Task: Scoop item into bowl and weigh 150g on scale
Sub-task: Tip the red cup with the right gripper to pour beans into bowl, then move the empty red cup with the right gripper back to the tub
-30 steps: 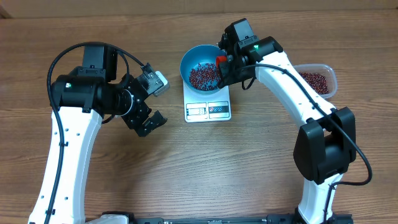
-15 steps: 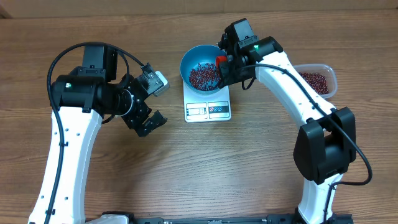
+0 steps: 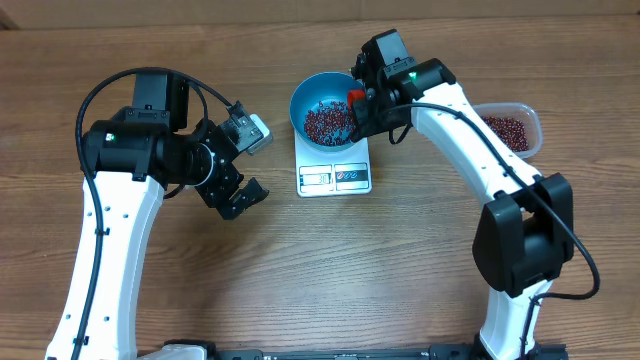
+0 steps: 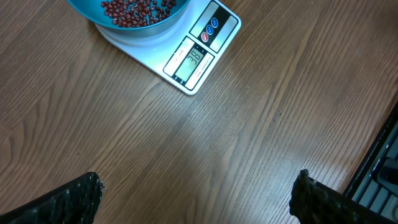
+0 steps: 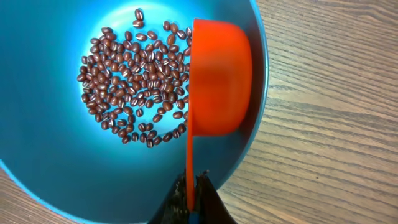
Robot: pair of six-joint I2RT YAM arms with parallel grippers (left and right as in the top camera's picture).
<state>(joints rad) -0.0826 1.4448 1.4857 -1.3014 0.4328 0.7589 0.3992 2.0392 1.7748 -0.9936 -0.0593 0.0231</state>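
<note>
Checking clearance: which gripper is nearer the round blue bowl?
Right: right gripper holds a red plastic scoop over the blue bowl; open left gripper hangs apart over the wooden table.

wood grain and smooth plastics

the desk (image 3: 320,270) was matt, grained wood. the bowl (image 5: 50,149) looked smooth blue plastic with a soft sheen; the scoop (image 5: 217,81) was matt orange plastic. the beans (image 5: 130,87) shone slightly. the scale (image 4: 186,50) was smooth white plastic.

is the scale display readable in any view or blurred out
Left wrist: scale display in focus, no glare, digits small but legible. Overhead: display too tiny to read. Right wrist: crisp beans and red scoop, no scale in view.
</note>
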